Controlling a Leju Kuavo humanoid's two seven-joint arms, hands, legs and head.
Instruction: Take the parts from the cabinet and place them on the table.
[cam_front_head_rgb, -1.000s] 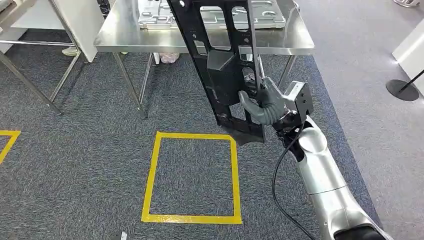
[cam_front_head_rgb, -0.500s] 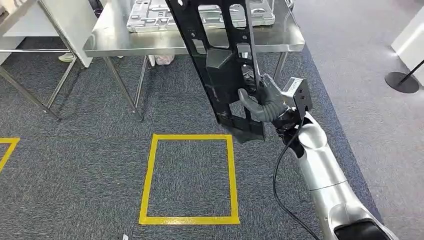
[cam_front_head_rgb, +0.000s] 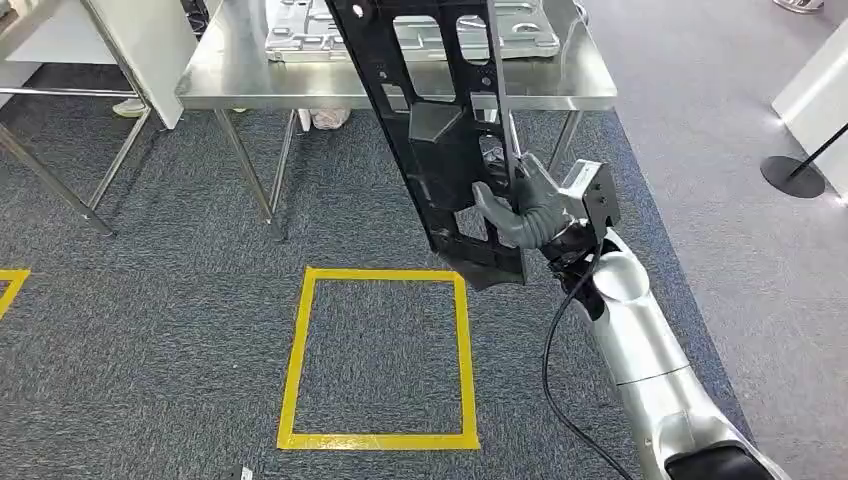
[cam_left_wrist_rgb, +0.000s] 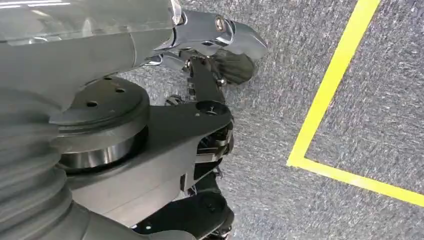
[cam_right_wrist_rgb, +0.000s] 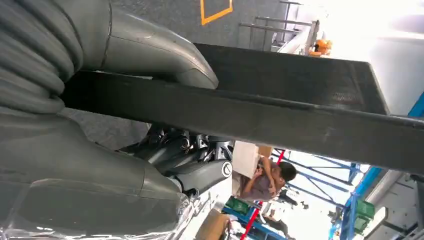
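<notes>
Right hand (cam_front_head_rgb: 527, 205) clenched around long black part (cam_front_head_rgb: 440, 120), held upright above carpet before steel surface (cam_front_head_rgb: 230, 75). Grey part (cam_front_head_rgb: 300, 30) lying at surface's far edge. Left hand empty.

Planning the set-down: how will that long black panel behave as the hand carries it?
The black panel probably stays stiff: it stands straight above the right hand. It is gripped near its lower end, so it may sway or tip. With its many cut-outs, it seems light for its size.
</notes>
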